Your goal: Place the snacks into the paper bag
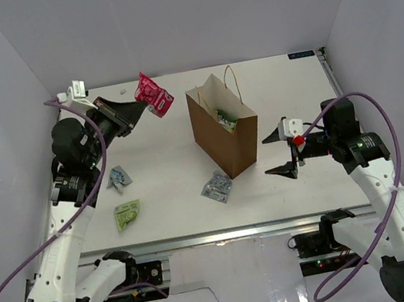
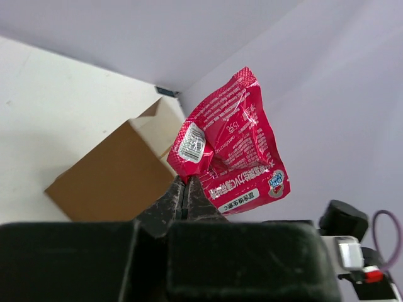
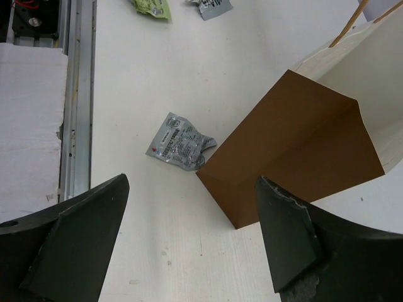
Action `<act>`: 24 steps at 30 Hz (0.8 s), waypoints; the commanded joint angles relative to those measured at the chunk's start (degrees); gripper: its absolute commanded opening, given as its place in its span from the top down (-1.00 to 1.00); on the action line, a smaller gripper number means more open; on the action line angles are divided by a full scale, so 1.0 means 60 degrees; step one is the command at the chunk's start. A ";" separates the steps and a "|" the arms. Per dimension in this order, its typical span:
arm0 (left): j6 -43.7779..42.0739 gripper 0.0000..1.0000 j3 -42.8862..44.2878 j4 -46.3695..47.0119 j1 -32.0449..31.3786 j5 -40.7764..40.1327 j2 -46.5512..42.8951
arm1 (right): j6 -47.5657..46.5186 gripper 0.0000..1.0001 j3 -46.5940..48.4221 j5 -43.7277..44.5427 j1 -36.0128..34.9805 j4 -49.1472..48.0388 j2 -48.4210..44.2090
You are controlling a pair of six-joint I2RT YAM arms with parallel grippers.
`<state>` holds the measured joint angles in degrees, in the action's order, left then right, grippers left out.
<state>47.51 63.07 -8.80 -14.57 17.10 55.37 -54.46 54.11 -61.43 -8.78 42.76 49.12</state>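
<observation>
red-pink packet held off the table, left of the paper bag and farther back. pinched at one corner by the left gripper, jaws closed tight on the foil, rest of the packet sticking out past the tips. bag upright mid-table, mouth open, green packet inside. bag mouth lies to the claw's right, slightly nearer; next move, by my reading: carry right over the rim, release. right gripper just right of the bag, spread wide, holding nothing. on the table: left silvery packet, lime green packet, near silvery packet at the bag's foot.
</observation>
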 commanded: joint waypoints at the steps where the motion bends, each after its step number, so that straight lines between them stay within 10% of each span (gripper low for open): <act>1: 0.0445 1.00 0.1260 -0.0013 -0.0032 0.0840 0.0715 | 0.0258 -0.73 0.0123 -0.0045 -0.0090 -0.0447 -0.0043; 24: -0.0212 1.00 0.6071 -0.0760 -0.2318 -0.0097 0.5902 | 0.0565 -0.72 -0.0434 0.0453 -0.0075 -0.0623 -0.0717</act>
<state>48.07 97.34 -12.78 -28.47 16.93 91.02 -51.81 51.59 -58.70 -9.04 40.29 45.50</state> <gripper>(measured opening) 0.008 0.863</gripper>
